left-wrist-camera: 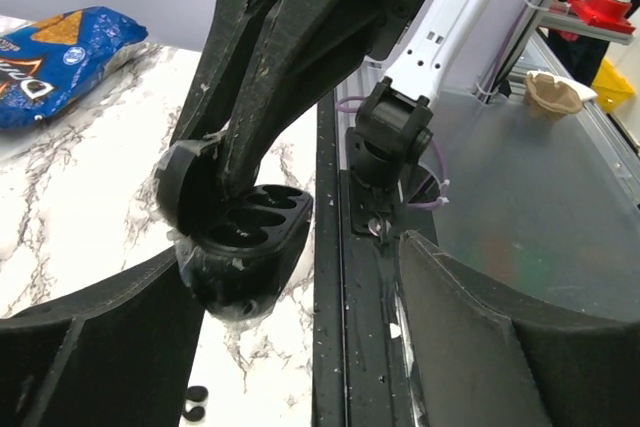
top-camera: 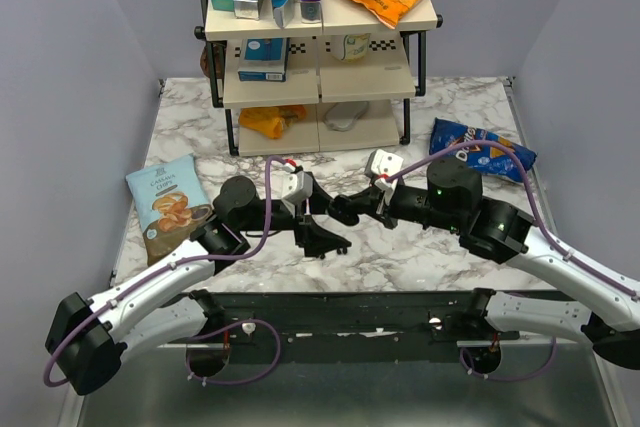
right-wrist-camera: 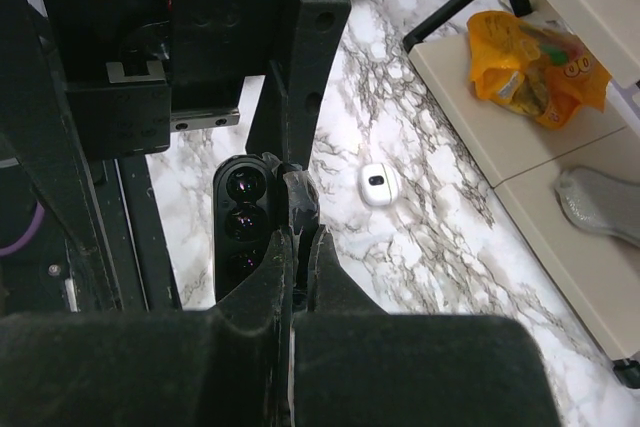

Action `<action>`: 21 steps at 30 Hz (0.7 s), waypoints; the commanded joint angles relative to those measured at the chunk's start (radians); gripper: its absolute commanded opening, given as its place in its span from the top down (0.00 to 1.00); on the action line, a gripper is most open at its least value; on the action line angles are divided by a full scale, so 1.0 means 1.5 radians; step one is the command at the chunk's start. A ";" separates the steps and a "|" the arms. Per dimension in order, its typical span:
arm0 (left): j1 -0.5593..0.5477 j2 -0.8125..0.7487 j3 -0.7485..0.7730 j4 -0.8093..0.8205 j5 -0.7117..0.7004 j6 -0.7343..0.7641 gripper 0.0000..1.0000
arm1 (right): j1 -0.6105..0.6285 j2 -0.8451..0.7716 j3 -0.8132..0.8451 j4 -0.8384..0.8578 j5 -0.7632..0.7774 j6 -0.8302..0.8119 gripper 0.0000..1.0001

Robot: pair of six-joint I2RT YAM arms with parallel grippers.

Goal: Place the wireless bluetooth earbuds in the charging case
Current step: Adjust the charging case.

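Over the marble table, the right gripper is pinching the open charging case by its lid, seemingly steadying it for loading. The left gripper is hovering beside the case, fingers wide and empty. The case's wells are facing upward, its long axis running along the right fingers.

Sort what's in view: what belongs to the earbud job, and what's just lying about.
Job: open charging case, pinched at its lid by the shut right tool; open left tool close by; two tiny black bits on the table, likely the earbuds.
Lying about: blue Doritos bag; chips bag; small white pod; snack shelf; orange snack bag.
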 commanded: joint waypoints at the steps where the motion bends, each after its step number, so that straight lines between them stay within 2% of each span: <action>1: 0.004 -0.011 0.018 -0.005 -0.025 0.015 0.21 | 0.005 -0.012 0.011 -0.009 0.014 -0.011 0.99; 4: 0.007 -0.008 0.018 0.005 -0.033 0.015 0.27 | 0.008 -0.013 0.007 -0.007 0.008 -0.011 0.99; 15: 0.013 0.001 0.026 0.021 -0.051 0.015 0.25 | 0.014 -0.010 0.006 -0.010 0.009 -0.011 0.99; 21: 0.014 0.006 0.027 0.030 -0.043 0.016 0.32 | 0.014 -0.006 0.006 -0.009 0.014 -0.011 0.99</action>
